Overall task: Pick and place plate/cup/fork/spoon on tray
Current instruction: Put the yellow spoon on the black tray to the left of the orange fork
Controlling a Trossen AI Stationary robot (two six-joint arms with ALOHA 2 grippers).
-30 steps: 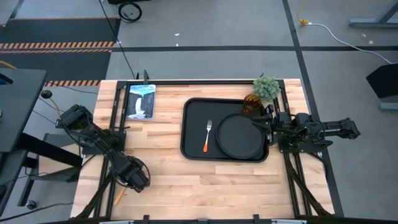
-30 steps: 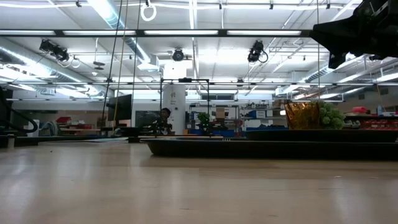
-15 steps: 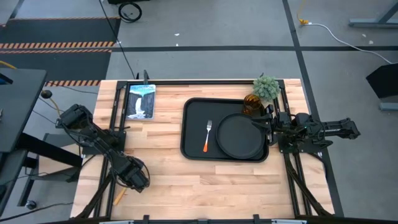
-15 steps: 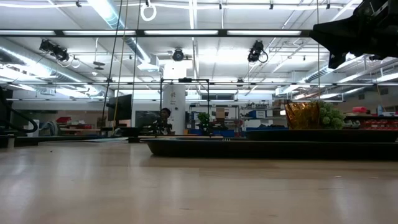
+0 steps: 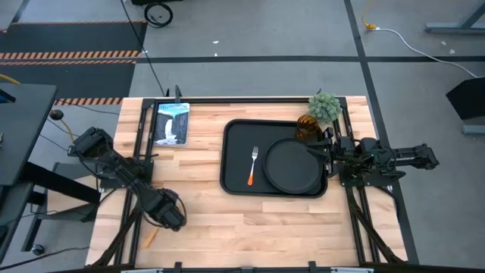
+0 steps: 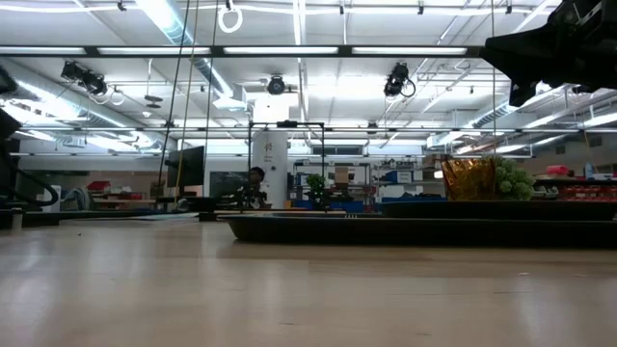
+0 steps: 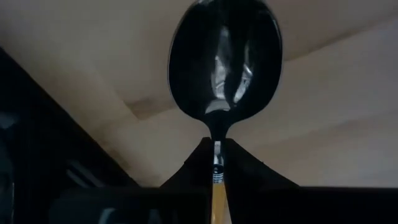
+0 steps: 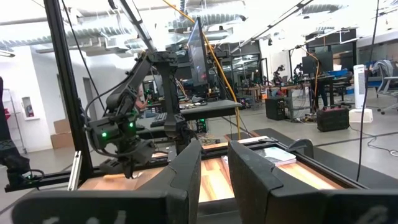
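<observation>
My left gripper (image 5: 168, 212) is near the table's front left and is shut on the spoon. The spoon's black bowl (image 7: 224, 59) sticks out past the fingertips. Its orange handle (image 5: 148, 236) shows beside the gripper in the high view. The black tray (image 5: 236, 140) lies at centre right. On it are the round black plate (image 5: 292, 165), the fork (image 5: 253, 167) left of the plate, and the amber cup (image 5: 305, 127) at the far right corner. My right gripper (image 5: 324, 150) is open and empty over the tray's right rim. My left gripper pinches the spoon's thin neck (image 7: 216, 163) between its two fingers, where the silver stem meets the orange handle. The bowl points ahead beyond the fingertips and the handle runs back between them. I cannot tell whether the spoon is clear of the table.
A small green plant (image 5: 324, 106) stands at the table's far right, just behind the cup. A book (image 5: 172, 123) lies at the far left. Bare wood lies between the left gripper and the tray. Dark frame rails run along both sides of the table.
My left gripper has moved a little toward the table's right edge with the spoon still in its fingers. My right arm has kept still.
</observation>
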